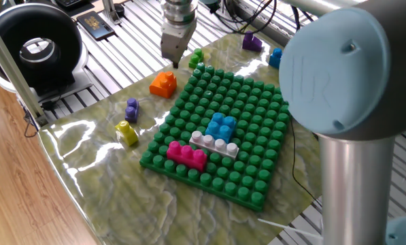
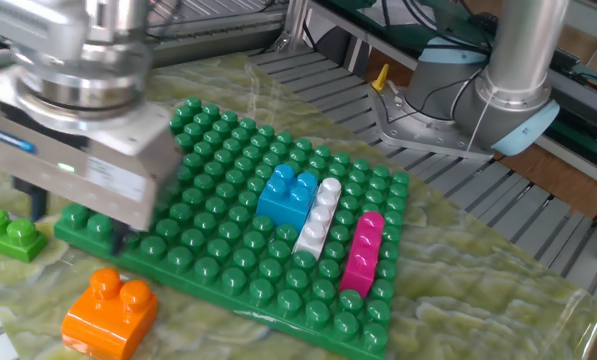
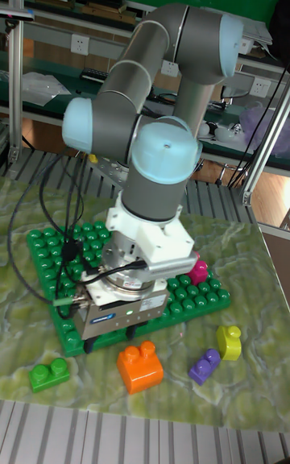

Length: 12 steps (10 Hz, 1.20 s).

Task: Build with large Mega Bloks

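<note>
1. Bloks on the baseplate [image 1: 254,129]: blue brick [image 1: 222,125], white brick [image 1: 215,143] and magenta brick [image 1: 186,154], side by side.
2. Orange brick [image 1: 164,84] sits on the mat beside the baseplate's edge, held by nothing.
3. Gripper [image 1: 173,60] hangs above the mat between the orange and green brick [image 1: 196,57], holding nothing; whether its fingers are apart, I cannot tell.
4. Yellow brick [image 1: 126,132] and purple brick [image 1: 132,109] lie near each other on the mat.

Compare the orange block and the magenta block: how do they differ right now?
The orange block sits loose on the mat beside the green baseplate; the magenta block is seated on the baseplate's studs. The orange one is short, with two studs; the magenta one is longer and narrower. The magenta block lies next to the white block; the orange one touches no other block. Both are upright, studs up, and not held.
</note>
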Each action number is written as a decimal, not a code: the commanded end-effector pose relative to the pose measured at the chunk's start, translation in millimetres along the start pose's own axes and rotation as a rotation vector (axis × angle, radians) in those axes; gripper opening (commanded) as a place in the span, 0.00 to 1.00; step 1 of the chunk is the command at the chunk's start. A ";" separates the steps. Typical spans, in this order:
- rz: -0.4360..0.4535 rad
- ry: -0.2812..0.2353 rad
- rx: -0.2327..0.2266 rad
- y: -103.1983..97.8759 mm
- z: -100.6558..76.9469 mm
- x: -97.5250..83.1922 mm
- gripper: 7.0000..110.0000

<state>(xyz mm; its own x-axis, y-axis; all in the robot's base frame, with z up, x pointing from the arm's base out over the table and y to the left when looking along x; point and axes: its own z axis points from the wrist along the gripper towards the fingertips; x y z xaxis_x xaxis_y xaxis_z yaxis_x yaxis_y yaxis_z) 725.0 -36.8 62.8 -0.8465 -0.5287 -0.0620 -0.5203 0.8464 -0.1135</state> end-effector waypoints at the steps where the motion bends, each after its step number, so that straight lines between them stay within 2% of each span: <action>1: -0.052 -0.038 0.015 -31.0 5.4 -5.9 0.57; 2: -0.026 -0.024 -0.011 -24.7 5.5 -2.2 0.57; 3: 0.036 -0.003 -0.022 -22.0 5.5 2.8 0.57; 5: 0.197 -0.070 -0.143 6.1 2.5 -17.0 0.57; 6: 0.250 -0.051 -0.127 2.1 3.3 -12.8 0.57; 7: 0.247 -0.024 -0.102 -3.1 4.2 -5.4 0.57; 8: 0.196 -0.024 -0.103 -2.7 4.2 -4.7 0.57; 9: 0.156 -0.015 -0.108 -13.6 9.8 -1.3 0.57; 11: 0.138 -0.010 -0.091 -31.7 33.5 9.4 0.57; 12: 0.114 -0.033 -0.083 -43.3 46.4 11.6 0.57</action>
<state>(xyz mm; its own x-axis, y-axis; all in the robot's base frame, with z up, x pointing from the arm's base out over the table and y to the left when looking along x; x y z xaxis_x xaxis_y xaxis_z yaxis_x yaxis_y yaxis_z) 737.2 -62.8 39.1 -0.9075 -0.4109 -0.0869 -0.4108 0.9115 -0.0200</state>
